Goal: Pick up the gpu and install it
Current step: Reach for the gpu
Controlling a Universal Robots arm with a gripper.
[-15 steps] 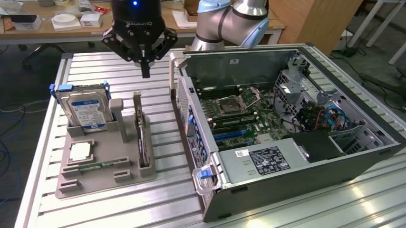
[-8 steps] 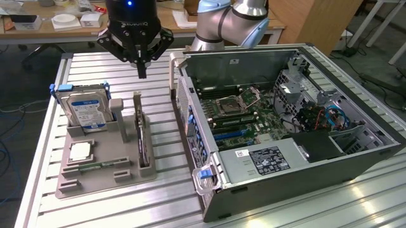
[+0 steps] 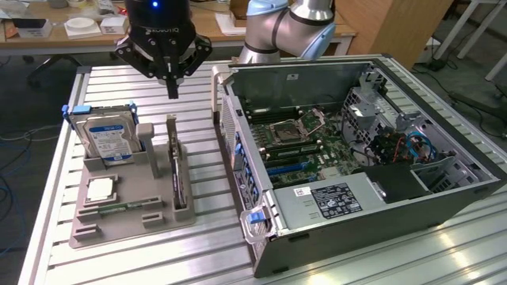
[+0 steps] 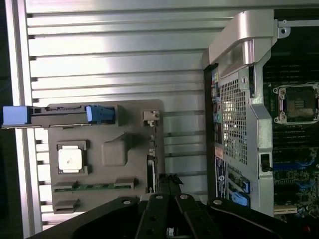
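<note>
Approach step: the tool (image 3: pixel 173 90), closed together and empty, hovers above the gpu (image 3: pixel 176 172); grasping requires it opened and aligned over the card's edge.

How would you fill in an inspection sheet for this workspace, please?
Surface: ribbed metal table, carrying a grey parts tray and an open computer case.
Job's things: gpu stands edge-on in the tray, not installed.
Clutter: hard drive, processor chip and memory stick in the tray.
Grippers: gripper hovers above the gpu's far end, fingers together, holding nothing.
Cables: blue cables inside the case.
Surroundings: wooden desk with white boxes behind the table.
</note>
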